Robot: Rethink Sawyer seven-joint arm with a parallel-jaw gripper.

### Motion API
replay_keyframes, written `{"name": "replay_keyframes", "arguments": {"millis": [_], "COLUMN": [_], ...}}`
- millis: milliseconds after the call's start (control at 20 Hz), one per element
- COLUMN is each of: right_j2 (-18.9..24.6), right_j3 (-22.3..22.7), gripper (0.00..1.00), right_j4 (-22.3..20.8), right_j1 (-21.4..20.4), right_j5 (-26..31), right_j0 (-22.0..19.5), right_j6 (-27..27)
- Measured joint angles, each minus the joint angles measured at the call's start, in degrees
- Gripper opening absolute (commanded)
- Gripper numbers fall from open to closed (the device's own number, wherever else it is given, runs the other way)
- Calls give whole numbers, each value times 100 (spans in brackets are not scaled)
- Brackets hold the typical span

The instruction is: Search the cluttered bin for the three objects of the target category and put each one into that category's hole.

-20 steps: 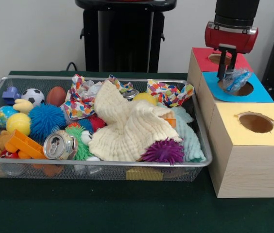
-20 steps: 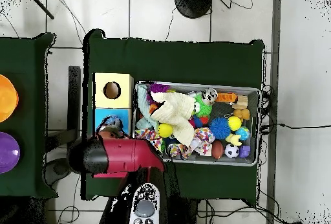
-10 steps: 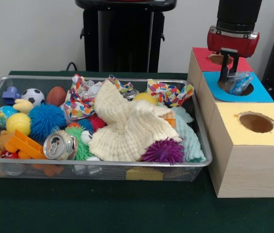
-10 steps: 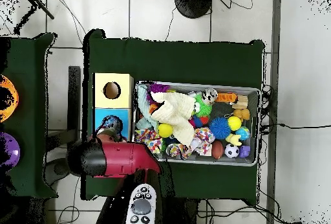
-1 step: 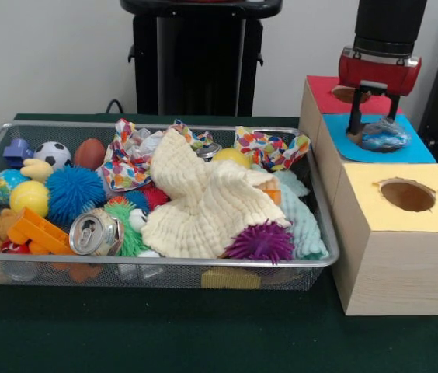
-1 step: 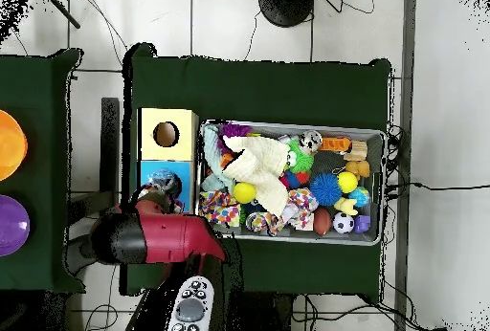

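A crumpled clear-blue plastic wrapper (image 5: 382,136) sits in the hole of the blue-topped box (image 5: 417,149), filling it. My gripper (image 5: 374,115) hangs just above it, open, with one finger on either side of the wrapper's top. In the overhead view the wrapper (image 6: 165,182) shows on the blue box (image 6: 151,168), just beyond the red arm head (image 6: 158,239). The wire bin (image 5: 165,124) beside the boxes holds a soda can (image 5: 95,231), a cream cloth (image 5: 203,202), patterned cloths (image 5: 269,149), spiky balls and toys.
A red-topped box (image 5: 324,89) stands behind the blue one and a yellow-topped box (image 5: 436,210) with an open hole (image 5: 408,196) in front. In the overhead view an orange bowl (image 6: 8,145) and a purple bowl (image 6: 10,224) sit on a side table.
The gripper sank and shifted slightly right over the blue box. It let go of the plastic wrapper, which dropped from its fingers into the blue hole.
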Motion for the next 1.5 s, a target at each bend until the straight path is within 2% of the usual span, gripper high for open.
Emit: {"name": "replay_keyframes", "arguments": {"millis": [400,700,1200,1500], "right_j2": [-360,-396,-426,-441], "right_j3": [-91,-90,-15,65], "gripper": [100,100,100,100], "right_j4": [12,14,9,9], "right_j1": [61,24,-244,-410], "right_j5": [28,65,461,475], "right_j0": [285,287,-61,-343], "right_j6": [0,0,0,0]}}
